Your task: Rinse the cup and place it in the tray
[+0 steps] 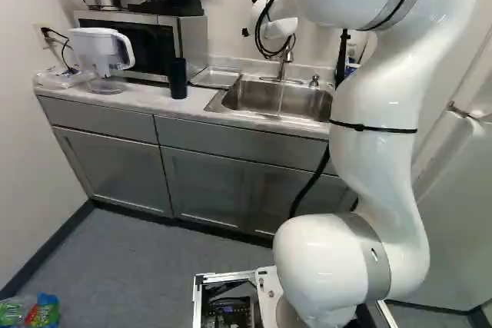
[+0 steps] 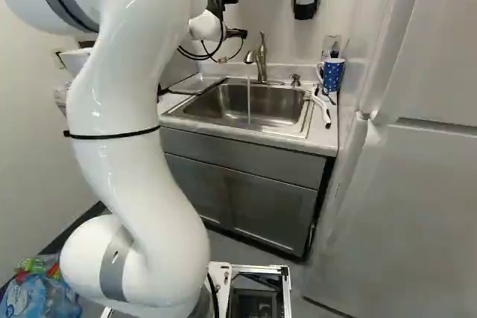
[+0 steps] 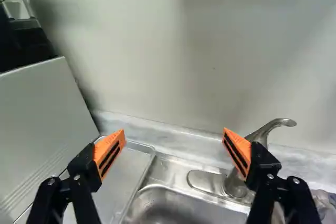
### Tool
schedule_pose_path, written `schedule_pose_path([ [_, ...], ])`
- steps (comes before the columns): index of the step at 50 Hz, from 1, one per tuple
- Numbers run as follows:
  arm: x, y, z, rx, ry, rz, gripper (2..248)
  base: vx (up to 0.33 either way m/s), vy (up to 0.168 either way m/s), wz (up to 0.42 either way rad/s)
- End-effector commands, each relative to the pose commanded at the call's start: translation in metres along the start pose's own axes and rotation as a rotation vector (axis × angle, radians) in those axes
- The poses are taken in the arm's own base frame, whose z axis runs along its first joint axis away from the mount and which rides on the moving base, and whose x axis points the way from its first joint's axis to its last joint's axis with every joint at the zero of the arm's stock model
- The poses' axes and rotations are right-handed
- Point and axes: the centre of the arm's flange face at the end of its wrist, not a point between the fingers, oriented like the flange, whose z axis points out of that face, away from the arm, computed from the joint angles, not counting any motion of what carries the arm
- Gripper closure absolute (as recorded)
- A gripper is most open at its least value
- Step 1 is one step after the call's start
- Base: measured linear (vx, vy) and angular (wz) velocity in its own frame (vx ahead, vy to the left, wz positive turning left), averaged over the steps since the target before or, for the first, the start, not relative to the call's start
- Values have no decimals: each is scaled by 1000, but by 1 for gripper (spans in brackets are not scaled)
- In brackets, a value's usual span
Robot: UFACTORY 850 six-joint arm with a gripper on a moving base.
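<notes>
Above the sink, the end effector stands wide open, holding nothing. Water runs from the faucet into the sink. The black cup, presumably the workpiece, stands near the tray; rinsing and placement appear outstanding.

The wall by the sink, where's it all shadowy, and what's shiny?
Wrist view: soft grey shadows on the wall, bright glints on the faucet. Left base view: pale shine on the white arm. Right base view: gleams in the steel sink.
</notes>
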Motion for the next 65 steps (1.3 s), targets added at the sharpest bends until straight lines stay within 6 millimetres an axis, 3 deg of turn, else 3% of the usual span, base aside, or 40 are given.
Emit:
schedule_pose_path([
  [29, -18, -33, -36, 50, -170, -15, 3, 0, 0, 0],
  [65, -47, -31, -110, 52, -407, -22, 3, 0, 0, 0],
])
